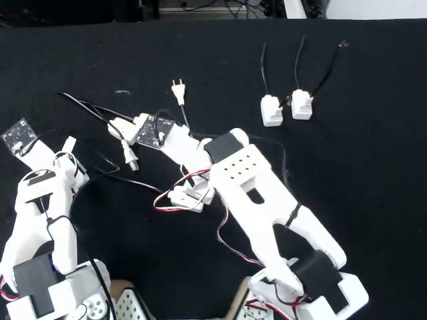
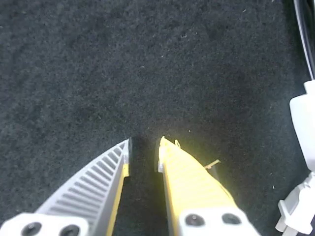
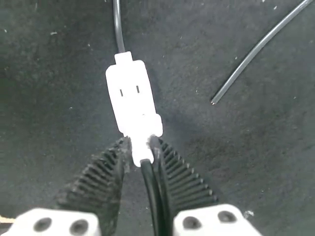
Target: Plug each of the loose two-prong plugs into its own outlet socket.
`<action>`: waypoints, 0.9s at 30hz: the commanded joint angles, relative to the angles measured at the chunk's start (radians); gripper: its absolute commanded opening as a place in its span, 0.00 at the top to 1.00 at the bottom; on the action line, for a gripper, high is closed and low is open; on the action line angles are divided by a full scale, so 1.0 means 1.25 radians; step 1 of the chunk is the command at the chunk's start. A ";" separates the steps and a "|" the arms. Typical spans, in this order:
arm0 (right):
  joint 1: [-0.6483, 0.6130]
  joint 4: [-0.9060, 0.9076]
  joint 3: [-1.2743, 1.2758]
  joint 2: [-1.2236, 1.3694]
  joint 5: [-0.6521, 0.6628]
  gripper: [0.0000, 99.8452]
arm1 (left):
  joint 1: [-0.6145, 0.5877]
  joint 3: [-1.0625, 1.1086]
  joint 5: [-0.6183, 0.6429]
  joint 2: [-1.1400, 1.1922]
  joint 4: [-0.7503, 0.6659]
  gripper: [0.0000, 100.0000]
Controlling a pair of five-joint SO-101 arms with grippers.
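Note:
My right gripper (image 3: 141, 152) is shut on a white two-prong plug (image 3: 142, 147) that is pushed up against the end of a white outlet socket (image 3: 129, 96). In the high view this pair lies left of centre, socket (image 1: 118, 126) beside the right gripper (image 1: 137, 128). One loose plug (image 1: 178, 89) lies farther back, and another loose plug (image 1: 129, 155) lies to the left of and behind the socket. Two more white sockets (image 1: 271, 110) (image 1: 301, 105) with black cords sit at the back right. At the left my left gripper (image 2: 143, 147) stands slightly open over bare cloth, holding nothing.
Black cords (image 1: 87, 107) run across the black cloth (image 1: 360, 173) around the left socket. A thin black cord (image 3: 256, 49) lies beside the socket. A white plug (image 2: 304, 142) shows close to the left gripper. Open cloth lies at the right front.

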 commanded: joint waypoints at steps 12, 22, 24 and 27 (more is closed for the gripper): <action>-0.009 0.034 0.031 -0.041 0.054 0.99 | -0.009 -0.024 0.006 -0.014 -0.011 0.89; -0.009 -0.015 0.044 -0.047 0.049 0.99 | -0.010 -0.024 0.006 -0.014 -0.011 0.89; -0.007 0.037 -0.001 -0.047 0.049 0.99 | -0.010 -0.024 0.006 -0.014 -0.011 0.89; -0.007 0.112 -0.073 -0.047 0.049 0.99 | -0.010 -0.024 0.006 -0.014 -0.011 0.89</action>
